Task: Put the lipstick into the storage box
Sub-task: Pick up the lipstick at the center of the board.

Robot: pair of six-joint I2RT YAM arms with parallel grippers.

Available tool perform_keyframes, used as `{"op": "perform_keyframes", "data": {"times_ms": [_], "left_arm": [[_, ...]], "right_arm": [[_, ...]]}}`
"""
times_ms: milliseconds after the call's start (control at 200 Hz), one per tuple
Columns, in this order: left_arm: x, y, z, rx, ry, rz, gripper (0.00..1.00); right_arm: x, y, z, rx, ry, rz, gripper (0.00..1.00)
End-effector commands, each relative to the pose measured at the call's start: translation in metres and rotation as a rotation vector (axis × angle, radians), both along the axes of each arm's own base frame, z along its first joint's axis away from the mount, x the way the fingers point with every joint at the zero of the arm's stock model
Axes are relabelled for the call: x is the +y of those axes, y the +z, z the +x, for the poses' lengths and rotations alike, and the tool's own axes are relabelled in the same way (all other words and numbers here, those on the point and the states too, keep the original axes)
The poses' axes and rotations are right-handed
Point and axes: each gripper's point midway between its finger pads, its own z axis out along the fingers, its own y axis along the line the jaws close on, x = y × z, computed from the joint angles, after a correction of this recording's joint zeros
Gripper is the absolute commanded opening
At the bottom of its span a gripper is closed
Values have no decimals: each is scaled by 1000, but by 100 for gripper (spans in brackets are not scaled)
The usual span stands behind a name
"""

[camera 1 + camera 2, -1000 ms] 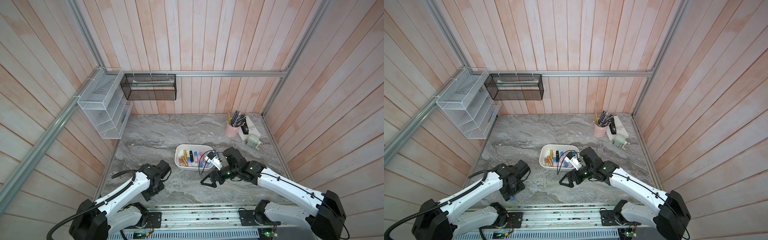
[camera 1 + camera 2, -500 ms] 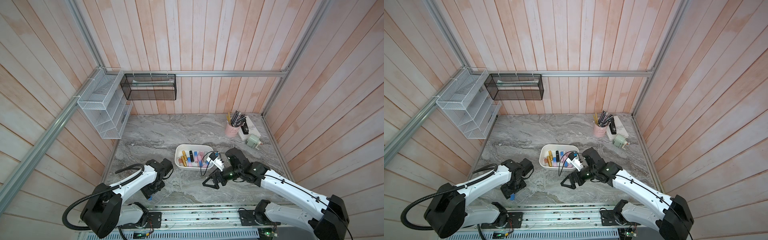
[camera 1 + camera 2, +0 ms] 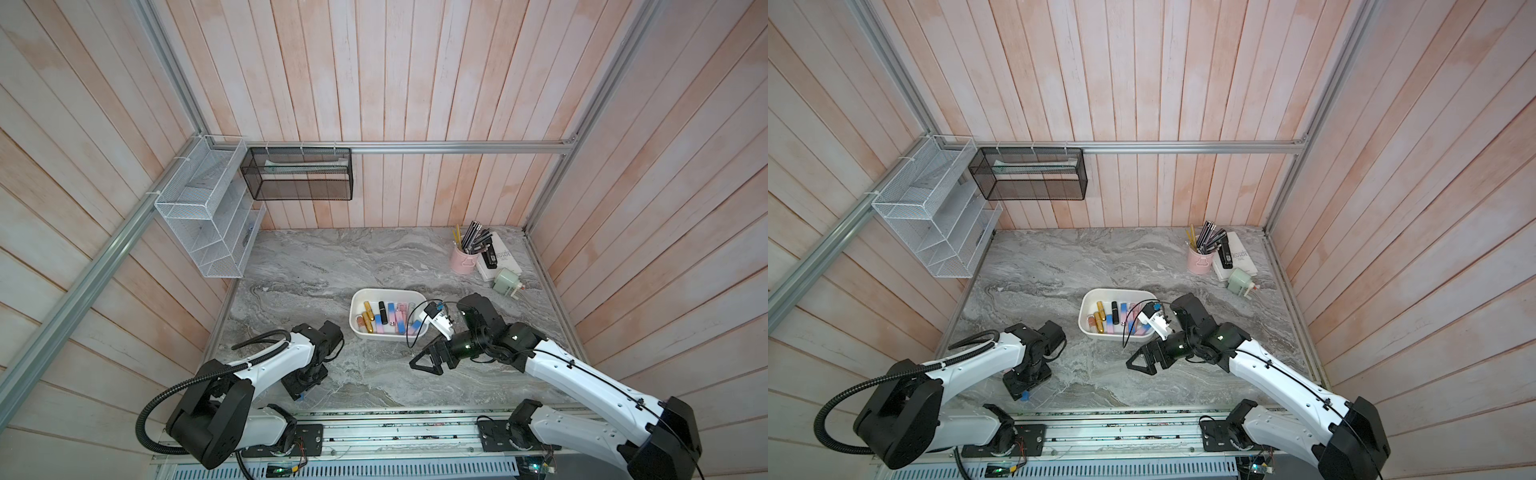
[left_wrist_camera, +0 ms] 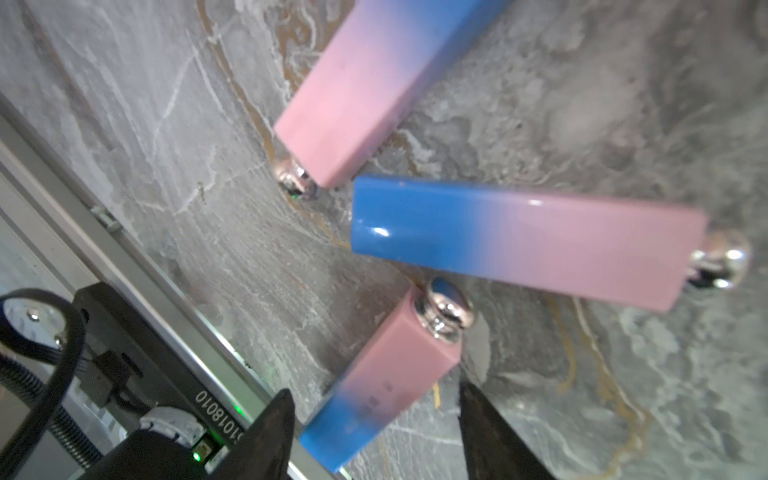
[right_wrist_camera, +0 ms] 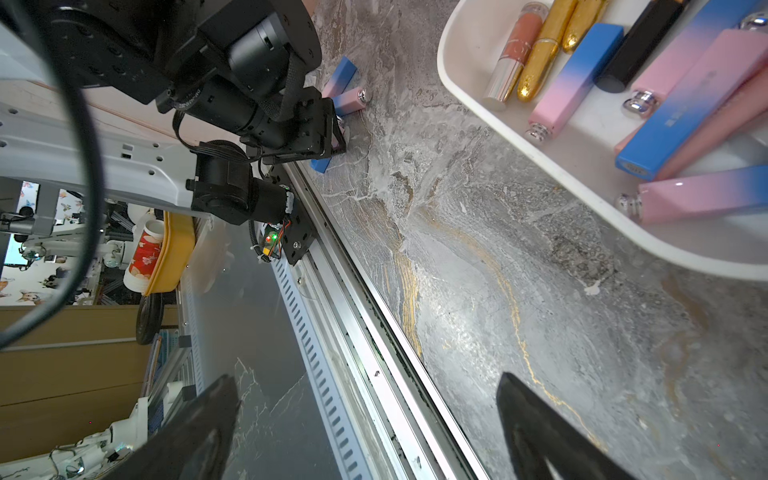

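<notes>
My left claw (image 3: 304, 380) hangs tip-down over the marble table (image 3: 316, 266) at the lower left of both top views. Its jaws stand apart, astride the blue end of a pink-and-blue lipstick (image 4: 395, 357) that lies flat on the marble. In the left wrist view, 1 of my fingers (image 4: 270, 436) sits right at the tube's edge, though I cannot tell whether it touches. The other finger shows a clear gap, so I have nothing clamped. A 2nd tube (image 4: 528, 241) and a 3rd tube (image 4: 361, 83) of the same colours lie just beyond it. All 3 are close together on the marble and none of them is in the box.

The storage box (image 3: 388, 292) sits on the table near the centre of both top views, up and to the right of my left claw and apart from it. It holds lipsticks lying side by side: 2 gold ones (image 5: 540, 62), 1 black one (image 5: 636, 45), 1 peach gloss (image 5: 511, 54) and several pink-and-blue tubes.

My right claw (image 3: 417, 365) is held well above the marble just below the box's lower right corner in both top views, and it points toward the picture's left. Its jaws are spread wide with only bare marble between them.

A pink cup of pencils (image 3: 463, 262) stands at the upper right of the tabletop.
</notes>
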Motion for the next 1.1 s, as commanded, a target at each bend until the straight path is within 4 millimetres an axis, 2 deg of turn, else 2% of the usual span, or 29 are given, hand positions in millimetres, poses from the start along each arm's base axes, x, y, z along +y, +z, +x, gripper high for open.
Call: {"op": "perform_keyframes", "data": {"times_ms": [0, 295, 410, 535, 805, 975, 1095], "left_arm": [[-6, -14, 10, -23, -25, -33, 57], [-22, -19, 26, -42, -77, -92, 42], [-38, -20, 37, -62, -99, -142, 36], [-55, -20, 50, -75, -138, -156, 36], [-88, -39, 64, -76, -204, -225, 29], [-108, -37, 77, -104, -263, -265, 19], [-125, -26, 86, -114, -310, -291, 13]], "right_arm": [[-6, -1, -3, 8, 1, -13, 98], [-8, 2, 6, -4, -24, -15, 98], [-10, 0, 6, -3, -27, -20, 98], [-10, -1, 7, 1, -27, -28, 98], [-11, 4, 10, -11, -17, -45, 98], [-11, 6, 9, -12, -14, -46, 98], [-11, 5, 10, -8, -16, -51, 98]]}}
